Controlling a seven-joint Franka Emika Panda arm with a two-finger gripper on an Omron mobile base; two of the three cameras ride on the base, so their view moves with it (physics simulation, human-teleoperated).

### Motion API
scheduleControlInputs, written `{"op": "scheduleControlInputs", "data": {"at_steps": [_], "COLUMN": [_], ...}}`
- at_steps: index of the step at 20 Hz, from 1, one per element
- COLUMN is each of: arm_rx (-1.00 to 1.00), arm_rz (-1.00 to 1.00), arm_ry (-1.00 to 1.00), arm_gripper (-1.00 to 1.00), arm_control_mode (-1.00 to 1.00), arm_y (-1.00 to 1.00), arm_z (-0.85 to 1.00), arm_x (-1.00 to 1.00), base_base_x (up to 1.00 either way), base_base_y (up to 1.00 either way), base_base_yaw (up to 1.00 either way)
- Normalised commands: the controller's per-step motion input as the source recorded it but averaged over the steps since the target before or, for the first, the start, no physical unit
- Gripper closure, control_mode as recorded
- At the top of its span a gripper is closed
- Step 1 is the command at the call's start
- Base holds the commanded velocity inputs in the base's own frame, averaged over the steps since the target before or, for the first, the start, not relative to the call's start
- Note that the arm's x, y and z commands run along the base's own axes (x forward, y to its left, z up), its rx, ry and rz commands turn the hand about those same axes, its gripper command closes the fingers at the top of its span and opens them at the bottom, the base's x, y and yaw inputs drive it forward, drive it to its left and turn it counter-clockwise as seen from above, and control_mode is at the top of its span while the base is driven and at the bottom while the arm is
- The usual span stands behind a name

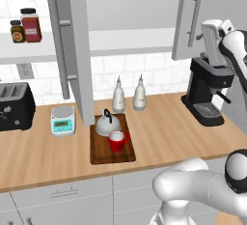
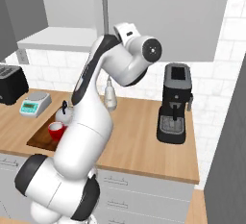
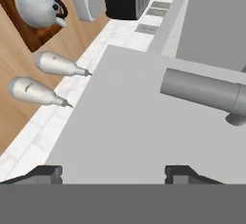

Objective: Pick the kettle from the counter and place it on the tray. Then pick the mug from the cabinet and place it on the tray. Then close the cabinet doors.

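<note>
1. Dark-brown wood is forming the flat rimmed tray (image 1: 126,155), which is lying on the long light-brown wooden counter (image 1: 164,127); the squat silver-grey kettle (image 1: 106,123) with its black arched handle and the small bright-red mug (image 1: 117,141) are both being carried on it, close together.
2. Both placements are being judged as done; only the closing of the two tall flat grey cabinet doors is left.
3. The left door (image 1: 72,45) and the right door (image 1: 198,16) are being shown swung open, each with a long metal bar handle.
4. The white shelf (image 1: 130,40) of the grey wall cabinet is being shown with two spice jars on it.
5. The two-finger gripper (image 3: 114,172) is being held wide apart with nothing between its tips, close against the right door's grey face beside its bar handle (image 3: 202,91).
</note>
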Motion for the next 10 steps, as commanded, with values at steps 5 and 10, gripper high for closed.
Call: {"op": "scheduleControlInputs", "data": {"at_steps": [5,10], "arm_rx": [0.00,0.00], "arm_rz": [-0.05,-0.07], "arm_ry": [-0.04,-0.08], "arm_gripper": [-1.00,-1.00], "arm_control_mode": [-1.00,-1.00], "arm_y": [0.29,0.24], "arm_z": [0.00,-0.01], "arm_x": [0.70,0.68], "base_base_x": [0.00,0.00], "base_base_y": [0.00,0.00], "base_base_yaw": [0.00,0.00]}}
